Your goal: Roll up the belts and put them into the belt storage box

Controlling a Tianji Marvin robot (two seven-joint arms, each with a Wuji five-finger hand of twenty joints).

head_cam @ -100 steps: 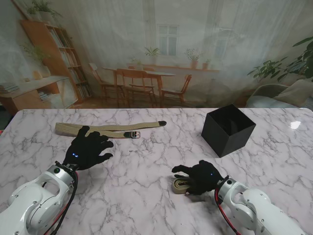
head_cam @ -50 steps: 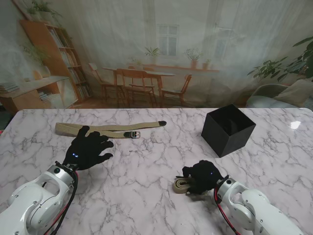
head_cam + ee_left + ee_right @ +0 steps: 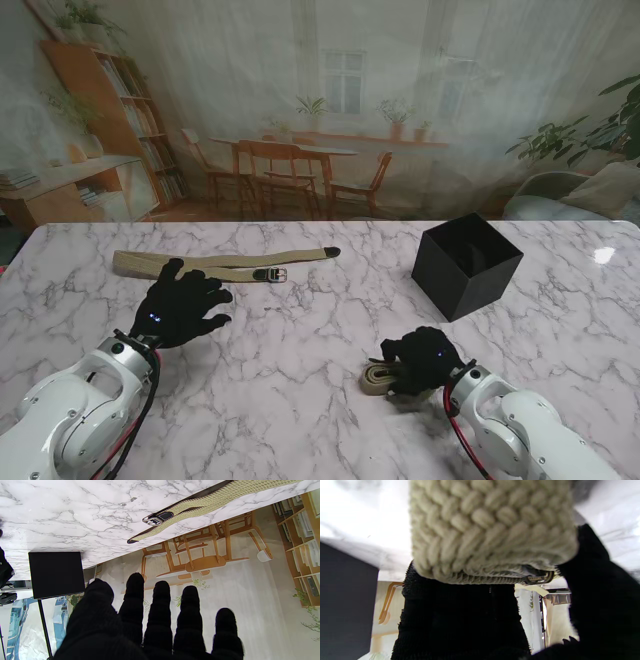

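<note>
**Stand view: one belt in the right hand, one belt flat on the table**

Stand view: The right hand is near me, on the right side of the marble table. Its black fingers are curled tight around a rolled tan belt. A bit of that belt sticks out to the left of the hand. The black storage box is farther from me than this hand, and apart from it. Its top is open. The left hand is on the left side. Its fingers are spread out and it holds nothing. A long tan belt lies flat just past its fingertips, stretched from left to right. The fingers do not touch it.

Left wrist view: The fingers of the left hand are straight and apart, with nothing between them. The long tan belt lies on the marble, and its metal buckle shows. The black storage box sits well apart from that belt.

Right wrist view: The rolled tan belt fills most of the picture, very close. Black fingers wrap around it. A metal buckle peeks out at its edge. A dark side of the storage box shows too.
</note>
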